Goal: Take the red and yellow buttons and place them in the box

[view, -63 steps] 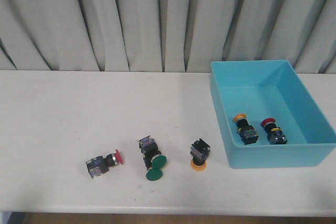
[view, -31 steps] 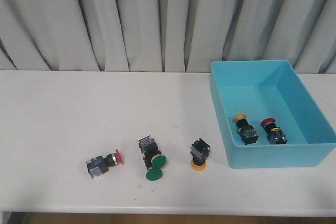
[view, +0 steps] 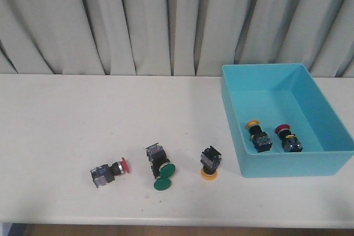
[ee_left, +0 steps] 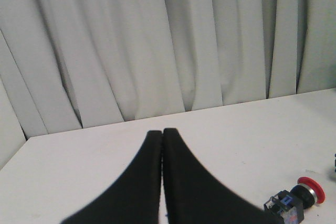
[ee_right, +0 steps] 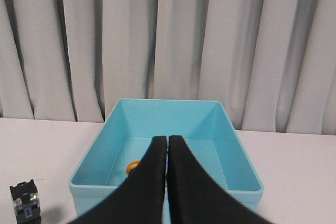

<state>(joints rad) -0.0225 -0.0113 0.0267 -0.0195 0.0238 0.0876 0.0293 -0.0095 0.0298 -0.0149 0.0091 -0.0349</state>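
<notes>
The turquoise box point(view: 287, 165) stands at the right of the table. Inside it lie a yellow button point(view: 256, 131) and a red button point(view: 286, 135), side by side near the front wall. Neither gripper shows in the front view. In the left wrist view my left gripper point(ee_left: 161, 132) is shut and empty above the table. My right gripper point(ee_right: 168, 139) is shut and empty, in front of the box point(ee_right: 165, 101), where the yellow button's cap point(ee_right: 133, 166) peeks out beside a finger; the red button is hidden there.
On the table left of the box stand another yellow-capped switch point(view: 210, 164), cap down, with its black body point(ee_right: 24, 200) in the right wrist view, a green-capped switch point(view: 160, 171) and a small dark red switch point(view: 109, 172) point(ee_left: 296, 200). A grey curtain hangs behind.
</notes>
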